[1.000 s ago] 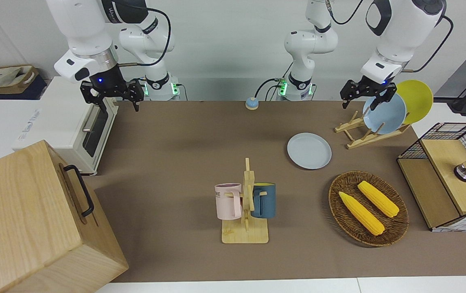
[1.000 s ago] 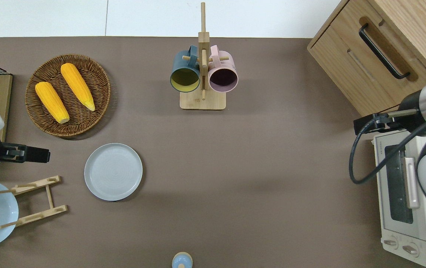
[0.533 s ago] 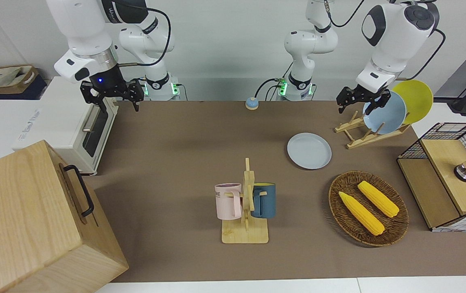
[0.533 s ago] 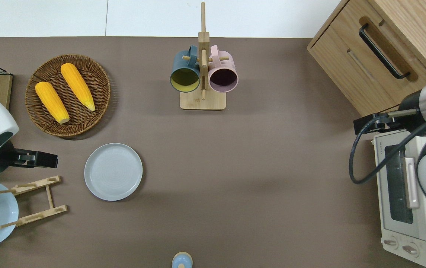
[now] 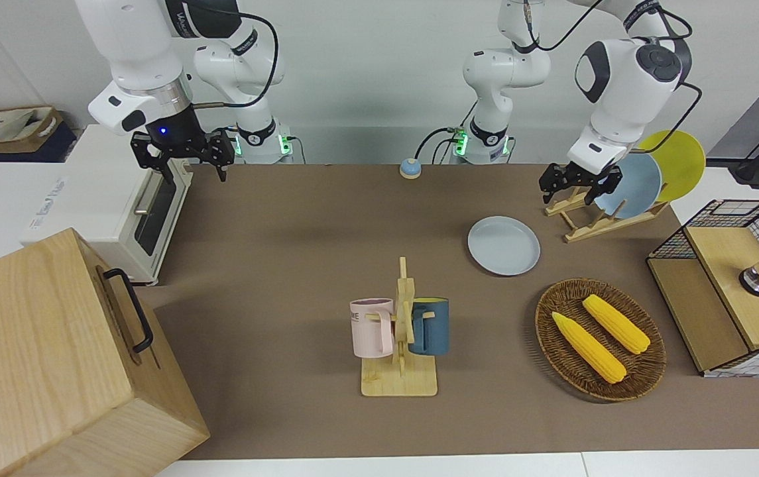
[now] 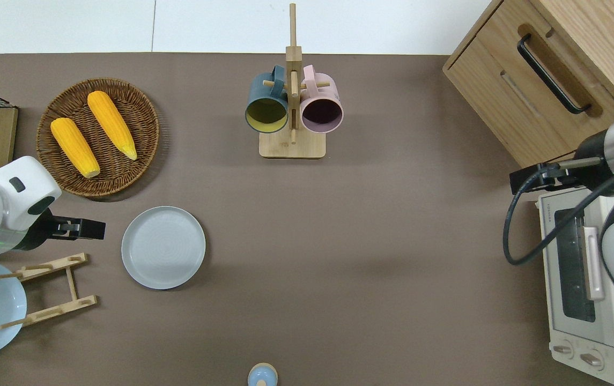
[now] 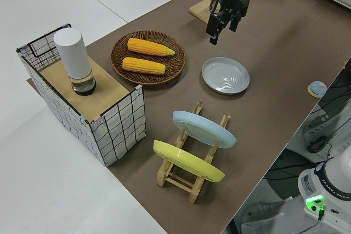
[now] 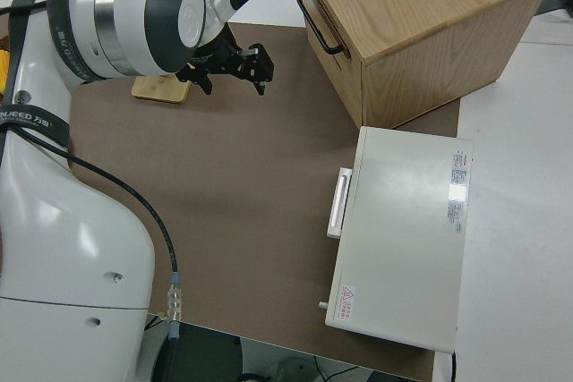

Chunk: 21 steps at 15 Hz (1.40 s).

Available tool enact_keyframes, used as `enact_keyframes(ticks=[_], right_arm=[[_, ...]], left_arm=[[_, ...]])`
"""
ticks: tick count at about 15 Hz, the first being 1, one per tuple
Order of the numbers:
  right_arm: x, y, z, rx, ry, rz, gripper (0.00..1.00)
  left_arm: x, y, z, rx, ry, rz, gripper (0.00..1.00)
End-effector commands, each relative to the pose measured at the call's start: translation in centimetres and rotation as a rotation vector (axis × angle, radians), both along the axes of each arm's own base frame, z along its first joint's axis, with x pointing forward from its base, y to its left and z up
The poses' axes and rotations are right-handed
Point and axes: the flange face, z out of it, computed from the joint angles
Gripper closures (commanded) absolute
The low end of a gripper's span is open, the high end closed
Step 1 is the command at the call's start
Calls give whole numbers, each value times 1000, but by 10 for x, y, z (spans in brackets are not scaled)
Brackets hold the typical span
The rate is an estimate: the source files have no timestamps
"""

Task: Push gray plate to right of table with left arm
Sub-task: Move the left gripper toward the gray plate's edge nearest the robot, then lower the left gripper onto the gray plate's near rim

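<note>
While holding the left gripper [image 6: 97, 229], fingers apart, over the table [image 6: 339, 241] just beside the flat-lying gray plate [image 6: 163, 247], at its left-arm side, lining up for pushing toward the right arm's end.

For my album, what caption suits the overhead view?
Left pincer beside gray plate, not touching; right arm parked.

- Left arm [image 5: 624, 73]: white rounded shells, dark joint caps, black cable looping alongside.
- Right arm [image 5: 137, 53]: white, silver wrist ring, blue light.
- Black end effectors; green-lit bases.
</note>
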Motion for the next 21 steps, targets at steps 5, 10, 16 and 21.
enact_keyframes(ticks=[5,10,16,21], right_arm=[[-3,0,3,6,4,-4,17],[-3,0,3,6,4,-4,17],[-3,0,3,6,4,-4,17],[-3,0,3,6,4,-4,17]], left_arm=[[-11,-1,-50,7,-37,11,7],[-18,-2,-95,6,-58,10,7],[-27,1,-155,6,-80,12,7],[-33,3,-181,6,-80,17,7]])
